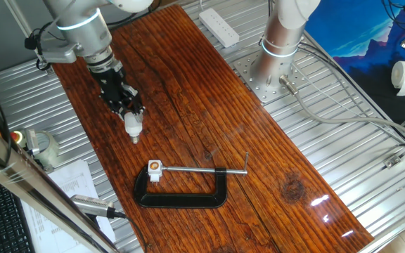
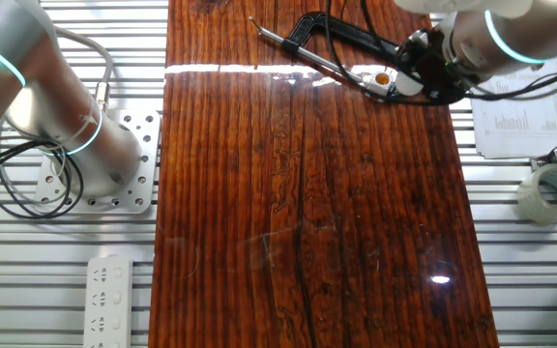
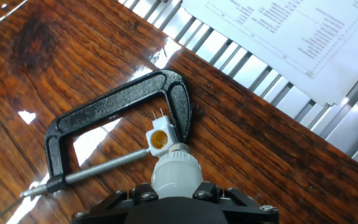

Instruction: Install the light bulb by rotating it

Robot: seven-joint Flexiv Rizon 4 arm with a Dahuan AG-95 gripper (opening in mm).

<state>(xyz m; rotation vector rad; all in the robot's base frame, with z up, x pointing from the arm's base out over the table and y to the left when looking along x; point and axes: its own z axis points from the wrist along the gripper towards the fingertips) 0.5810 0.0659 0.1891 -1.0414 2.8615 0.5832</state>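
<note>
Holding a small white frosted light bulb (image 1: 133, 125) base-down, the black two-finger gripper (image 1: 129, 116) has its jaws closed on the bulb's dome, above the reddish-brown grained wooden board (image 1: 209, 105). Landmark: black cast-iron C-clamp (image 1: 181, 195), lying flat on that board. Clamped at its screw tip is a small white square socket block (image 1: 155, 169) with copper-orange hole. In the hand view the bulb's narrow base (image 3: 178, 149) appears just beside the socket block (image 3: 160, 139), but it is held well above it, not touching. A printed paper sheet (image 3: 291, 37) lies beyond the clamp, off the board.
</note>
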